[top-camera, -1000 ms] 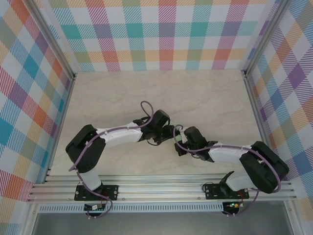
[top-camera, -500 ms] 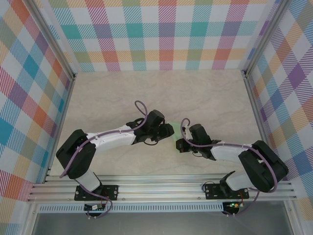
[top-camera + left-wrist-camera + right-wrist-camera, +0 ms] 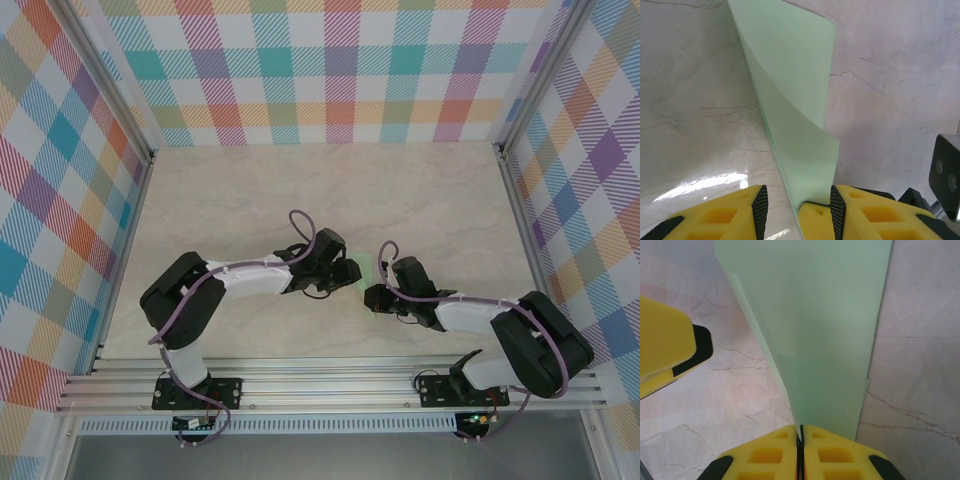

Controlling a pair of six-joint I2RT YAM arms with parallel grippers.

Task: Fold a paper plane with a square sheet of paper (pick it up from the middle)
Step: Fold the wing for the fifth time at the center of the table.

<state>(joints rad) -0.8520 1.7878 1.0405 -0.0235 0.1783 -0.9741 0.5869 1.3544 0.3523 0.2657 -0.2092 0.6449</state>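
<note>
**Two arms meet over a folded green sheet**

Two things take up most of the top view: the pale marbled surface [image 3: 300, 190] and the checked walls [image 3: 340, 70] that close it in on the left, right and far sides. The left arm [image 3: 240, 280] reaches from the near left corner towards the middle. The right arm [image 3: 470, 310] reaches in from the near right, and their tips end just beside each other near the centre of the surface.

Between those tips is the sheet of paper [image 3: 368, 270], pale mint green and plain. From above, little more than a small strip of it shows between the two wrists. The wrist cameras show it folded over on itself, rising as a tall, narrow double layer that widens away from the fingers, with one layer curving loosely off the other.

The right fingers [image 3: 770, 452] are pressed together, clamped on the near end of the sheet, which comes straight out of the seam between them. The left fingers [image 3: 715, 220] stand apart with a wide gap. The sheet's lower end drops into that gap, close against the right-hand finger and clear of the left-hand one. In the right wrist view, one yellow left finger sits at the left, just beside the sheet; whether it touches the paper cannot be told.
</note>
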